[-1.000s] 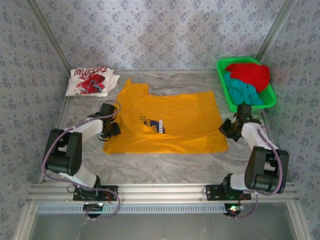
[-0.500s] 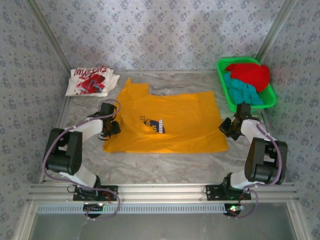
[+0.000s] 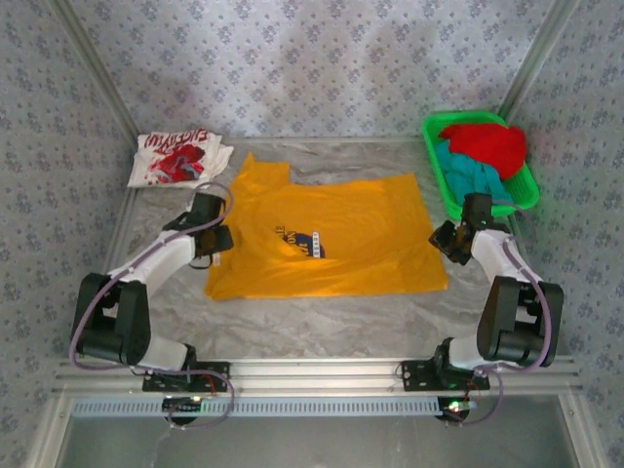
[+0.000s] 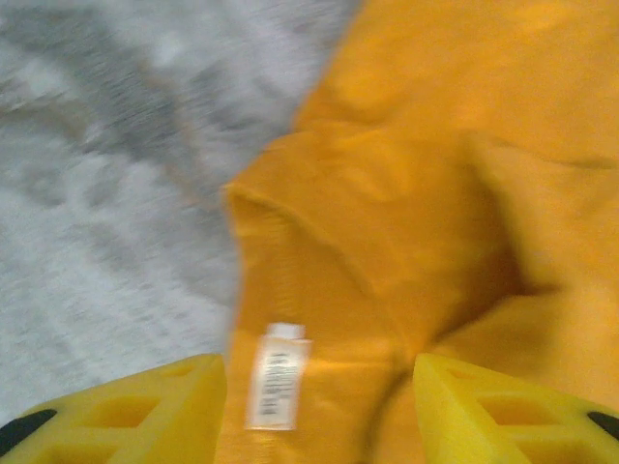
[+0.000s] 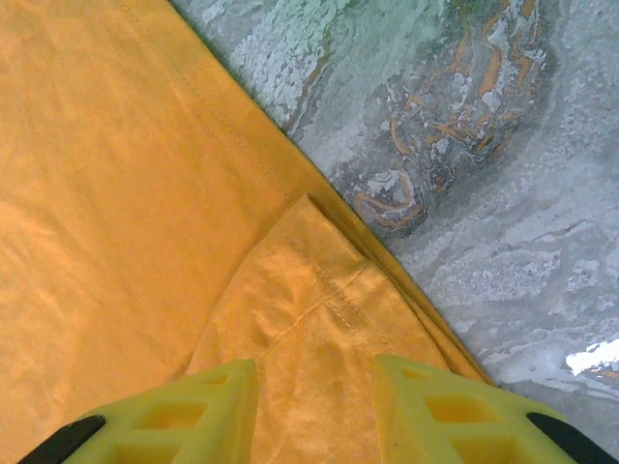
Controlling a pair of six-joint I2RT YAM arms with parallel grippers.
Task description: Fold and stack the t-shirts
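Camera above: we see yellow-orange t-shirt (image 3: 331, 239) flat on table (image 3: 322, 312), left hand (image 3: 216, 239) at its collar side, right hand (image 3: 450, 241) at opposite edge | left wrist: left hand open above collar label (image 4: 279, 387) | right wrist: right hand open astride folded corner.

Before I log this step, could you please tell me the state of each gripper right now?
Left gripper: open above the collar of the yellow-orange t-shirt, holding nothing.
Right gripper: open above that t-shirt's corner, holding nothing.
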